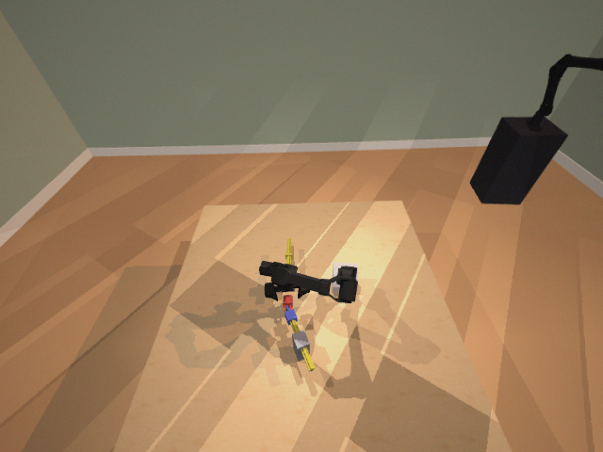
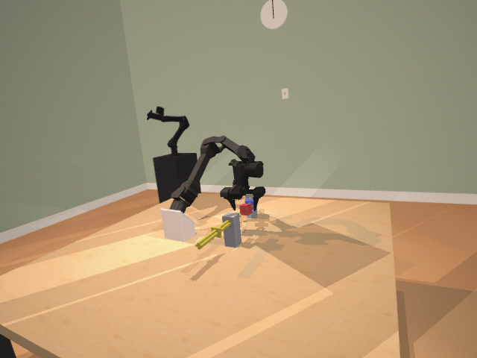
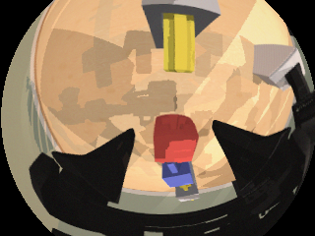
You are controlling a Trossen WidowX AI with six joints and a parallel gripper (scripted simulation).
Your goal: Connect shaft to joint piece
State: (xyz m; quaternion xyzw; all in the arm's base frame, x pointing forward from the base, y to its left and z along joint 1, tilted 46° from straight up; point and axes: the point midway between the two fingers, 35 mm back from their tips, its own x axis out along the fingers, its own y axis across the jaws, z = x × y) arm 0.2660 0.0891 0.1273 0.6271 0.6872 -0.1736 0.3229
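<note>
The red square joint piece (image 1: 287, 300) (image 2: 245, 209) (image 3: 174, 140) is joined by the blue hinge piece (image 1: 290, 315) (image 2: 249, 201) (image 3: 177, 175) to the fixed yellow shaft (image 1: 308, 362) in the grey block (image 1: 301, 342) (image 2: 252, 213). My gripper (image 1: 287, 297) (image 2: 244, 209) (image 3: 173, 128) is wide open and empty, its fingers spread on either side of the red piece with a gap at each side in the wrist view. The second yellow shaft (image 1: 289, 246) (image 2: 207, 239) (image 3: 179, 44) sits in its grey block (image 2: 232, 232) (image 3: 158, 31). Its near end is apart from the red piece. The red piece roughly faces it; the exact angle is unclear.
The arm's white base (image 1: 336, 289) (image 2: 177, 225) (image 3: 273, 61) stands beside the shafts on the wooden table (image 1: 292, 418) (image 2: 269, 308). A collar (image 2: 217, 231) is on the second shaft's outer part. Another black arm stands on a black pedestal (image 1: 515, 160) (image 2: 175, 177) beyond the table.
</note>
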